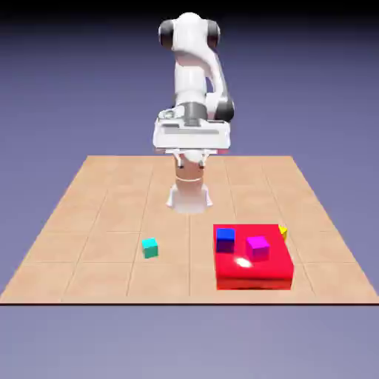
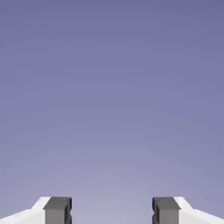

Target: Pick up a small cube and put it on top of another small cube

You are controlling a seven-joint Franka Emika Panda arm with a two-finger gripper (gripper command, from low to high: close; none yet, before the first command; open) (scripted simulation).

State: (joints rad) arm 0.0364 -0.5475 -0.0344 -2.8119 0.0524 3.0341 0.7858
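while my gripper [image 2: 112,210] hangs open and empty, the teal cube [image 1: 150,249] sits on the tabletop [image 1: 111,274], apart from the red block [image 1: 253,275], which bears the blue cube [image 1: 226,240] and magenta cube [image 1: 257,248]; a yellow piece [image 1: 283,233], perhaps a cube, peeks out.

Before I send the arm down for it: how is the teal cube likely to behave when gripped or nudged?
The teal cube looks rigid, with crisp edges and flat faces, so it probably won't deform in the grip. Sitting flat on the tiled table, it would likely slide rather than roll. Its squat shape makes tipping seem unlikely.
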